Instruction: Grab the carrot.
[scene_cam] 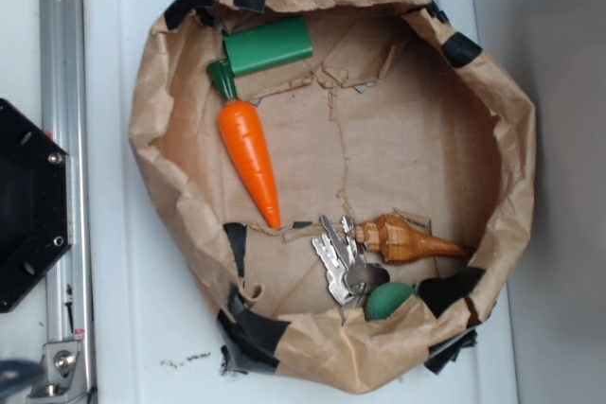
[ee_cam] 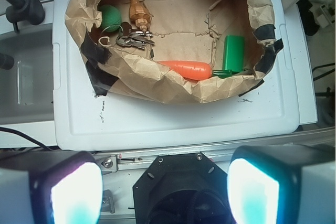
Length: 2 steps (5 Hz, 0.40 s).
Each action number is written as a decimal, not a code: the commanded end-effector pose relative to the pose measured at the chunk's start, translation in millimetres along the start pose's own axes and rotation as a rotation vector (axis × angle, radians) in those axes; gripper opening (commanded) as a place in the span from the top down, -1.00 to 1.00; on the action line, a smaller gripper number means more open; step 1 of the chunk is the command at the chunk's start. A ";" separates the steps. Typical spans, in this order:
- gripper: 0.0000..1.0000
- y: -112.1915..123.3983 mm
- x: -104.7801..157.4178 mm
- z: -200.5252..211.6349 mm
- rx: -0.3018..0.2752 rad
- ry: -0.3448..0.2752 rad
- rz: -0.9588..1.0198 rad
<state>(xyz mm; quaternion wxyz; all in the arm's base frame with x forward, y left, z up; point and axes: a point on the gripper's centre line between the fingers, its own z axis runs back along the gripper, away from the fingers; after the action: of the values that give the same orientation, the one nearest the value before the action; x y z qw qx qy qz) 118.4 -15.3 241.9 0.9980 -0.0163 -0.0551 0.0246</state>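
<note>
Hovering high and well back from the paper bag (ee_cam: 131,85), the gripper (ee_cam: 164,184) has its jaws spread wide, holding nothing. Down inside lies the carrot (scene_cam: 250,160), flat, its stem touching the green cylinder block (scene_cam: 268,44), so a clean descent looks possible.

White plastic counter (scene_cam: 123,234) was seen carrying one brown paper bag (scene_cam: 170,167), rim rolled down and patched with black tape (scene_cam: 251,333). Small dark scuff marks (scene_cam: 185,361) were noted just beside the bag.
</note>
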 end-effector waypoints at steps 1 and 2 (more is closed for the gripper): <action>-1.00 0.0 0.0 0.0 0.000 0.000 0.000; -1.00 9.8 46.0 -43.6 0.093 0.046 -0.075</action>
<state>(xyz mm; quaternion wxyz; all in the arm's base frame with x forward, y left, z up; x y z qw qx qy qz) 165.2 -7.5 199.0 0.9994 0.0269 -0.0185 -0.0126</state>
